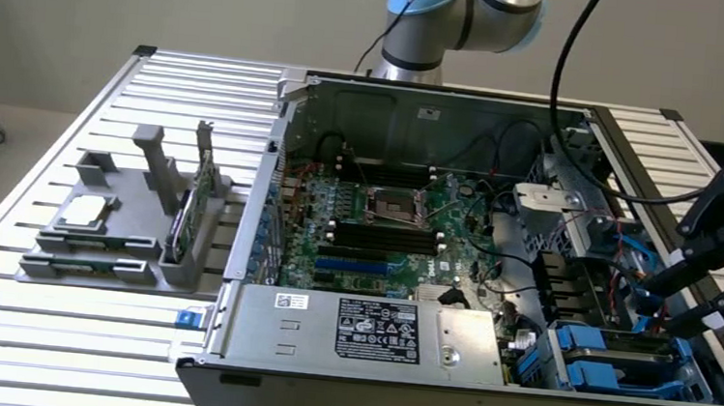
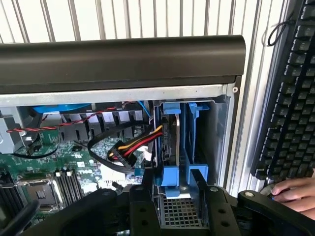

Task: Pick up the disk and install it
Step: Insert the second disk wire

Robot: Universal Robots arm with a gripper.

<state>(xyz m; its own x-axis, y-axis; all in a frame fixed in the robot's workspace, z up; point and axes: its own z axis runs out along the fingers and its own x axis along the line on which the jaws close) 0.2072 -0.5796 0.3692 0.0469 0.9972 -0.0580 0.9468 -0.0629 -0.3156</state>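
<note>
Blue carrier rails mark the disk (image 1: pixel 619 357), which we see seated edge-on in the drive bay at the lower right of the exterior view, inside the open computer case (image 1: pixel 447 103). In the wrist view the disk (image 2: pixel 172 142) stands in the bay beside a second blue carrier (image 2: pixel 193 137), with a bundle of red, yellow and black cables (image 2: pixel 140 145) running to it. We find the gripper (image 1: pixel 704 288) at the right edge of the exterior view, above the bay; its dark fingers (image 2: pixel 142 206) frame the carrier loosely, apparently spread and gripping nothing. A person's hand (image 2: pixel 295 192) rests by a keyboard (image 2: pixel 290 98).
</note>
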